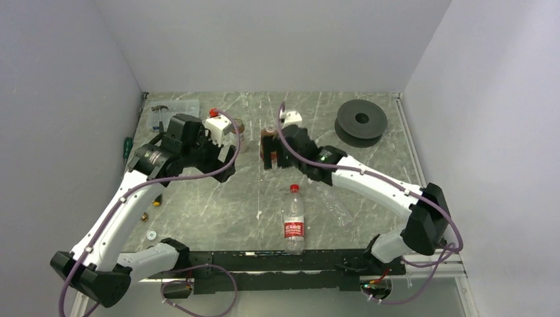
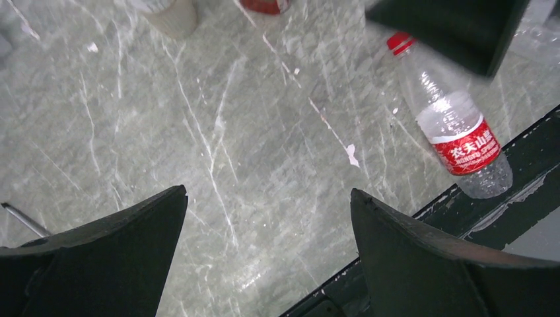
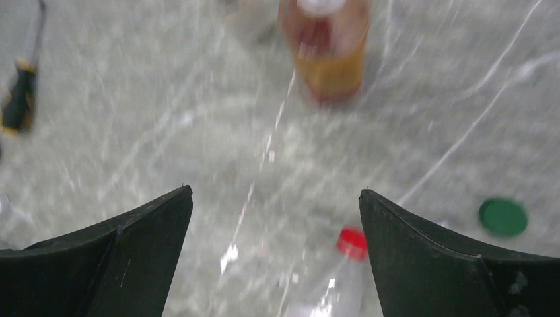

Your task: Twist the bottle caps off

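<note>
Red-labelled bottle (image 1: 294, 223) lies on its side, red cap (image 1: 294, 189) on; amber bottle (image 1: 266, 140) stands at its twelve o'clock. Both the left gripper (image 2: 267, 193) and right gripper (image 3: 276, 191) hang empty, fingers apart.

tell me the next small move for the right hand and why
Probably pull the right hand back toward the red cap and line up on it. The hand is open and holds nothing. The amber bottle stands apart ahead of it, and a green cap already lies loose on the table. The red cap is still on its lying bottle.
</note>
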Action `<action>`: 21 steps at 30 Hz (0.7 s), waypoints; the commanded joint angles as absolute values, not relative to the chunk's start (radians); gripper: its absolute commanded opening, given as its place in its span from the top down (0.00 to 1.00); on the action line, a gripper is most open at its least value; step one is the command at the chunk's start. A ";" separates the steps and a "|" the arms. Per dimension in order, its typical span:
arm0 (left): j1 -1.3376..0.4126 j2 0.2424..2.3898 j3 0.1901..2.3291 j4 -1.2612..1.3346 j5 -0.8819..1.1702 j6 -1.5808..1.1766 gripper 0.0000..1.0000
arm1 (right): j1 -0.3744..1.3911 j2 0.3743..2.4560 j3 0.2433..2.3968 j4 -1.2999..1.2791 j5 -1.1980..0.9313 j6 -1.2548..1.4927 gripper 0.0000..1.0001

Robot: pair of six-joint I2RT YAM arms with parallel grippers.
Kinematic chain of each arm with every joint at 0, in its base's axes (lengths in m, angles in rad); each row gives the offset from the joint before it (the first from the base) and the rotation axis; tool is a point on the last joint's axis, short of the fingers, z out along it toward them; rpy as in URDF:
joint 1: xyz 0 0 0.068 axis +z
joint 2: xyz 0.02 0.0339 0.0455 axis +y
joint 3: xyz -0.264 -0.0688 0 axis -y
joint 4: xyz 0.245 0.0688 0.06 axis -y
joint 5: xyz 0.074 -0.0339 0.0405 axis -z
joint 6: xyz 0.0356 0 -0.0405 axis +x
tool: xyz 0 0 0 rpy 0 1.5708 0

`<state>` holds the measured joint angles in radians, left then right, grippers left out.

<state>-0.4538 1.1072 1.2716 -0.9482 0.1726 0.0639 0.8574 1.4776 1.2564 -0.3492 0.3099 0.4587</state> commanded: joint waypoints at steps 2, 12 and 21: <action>-0.451 1.012 1.243 -0.857 0.224 0.080 0.01 | 0.924 1.460 1.159 -0.619 0.278 0.619 0.00; -0.451 1.018 1.237 -0.865 0.256 0.064 0.01 | 0.933 1.529 1.045 -0.547 0.218 0.655 0.00; -0.451 1.012 1.237 -0.865 0.265 0.062 0.01 | 0.937 1.654 0.981 -0.456 0.215 0.685 0.08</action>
<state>-0.4530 1.0237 1.2304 -0.8948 0.2424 0.0666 0.9329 1.6272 1.0008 -0.5125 0.2214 0.6556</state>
